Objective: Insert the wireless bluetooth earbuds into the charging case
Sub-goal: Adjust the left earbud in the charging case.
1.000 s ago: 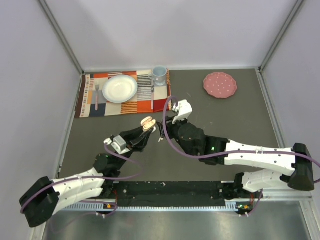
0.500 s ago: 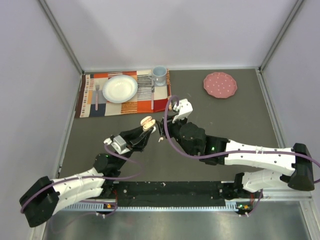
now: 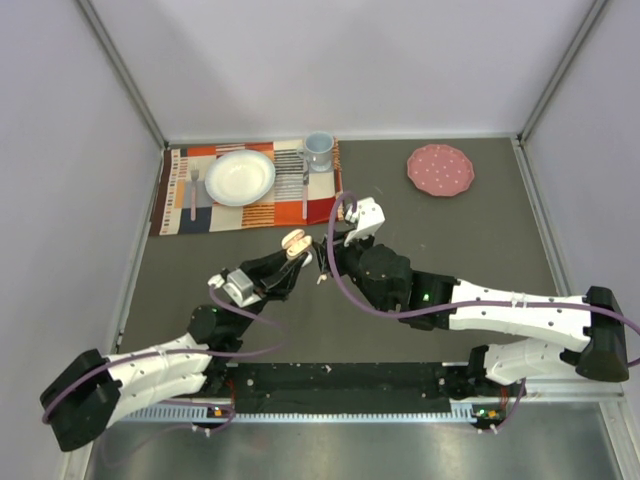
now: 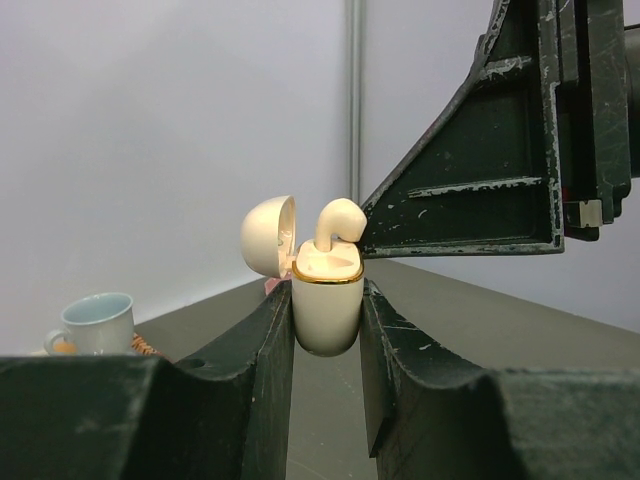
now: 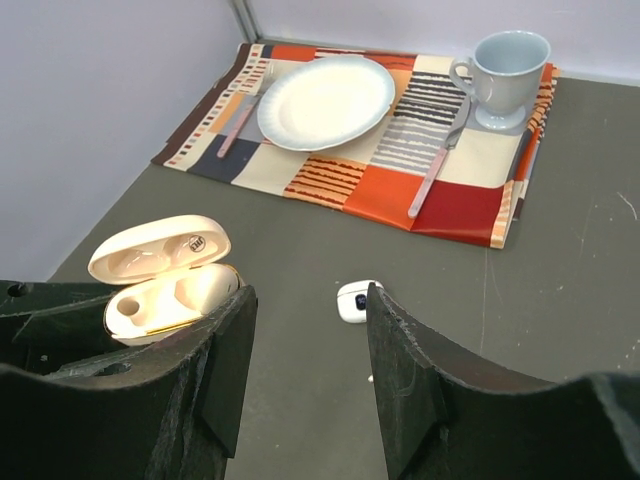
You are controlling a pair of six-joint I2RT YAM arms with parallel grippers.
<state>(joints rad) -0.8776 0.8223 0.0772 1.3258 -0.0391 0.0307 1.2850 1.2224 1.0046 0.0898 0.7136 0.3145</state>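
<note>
The charging case (image 4: 327, 315) is cream with a gold rim, the earbud (image 4: 338, 220) cream, the fingers (image 4: 250, 400) black, the bench (image 3: 450, 230) dark grey, the mat (image 5: 455, 210) patched in striped orange, red, navy and cream, the cup (image 5: 505, 65) pale blue, the plate (image 3: 440, 168) pink with pale dots.

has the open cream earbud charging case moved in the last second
Yes, barely: the case has crept toward the patchwork placemat.
</note>
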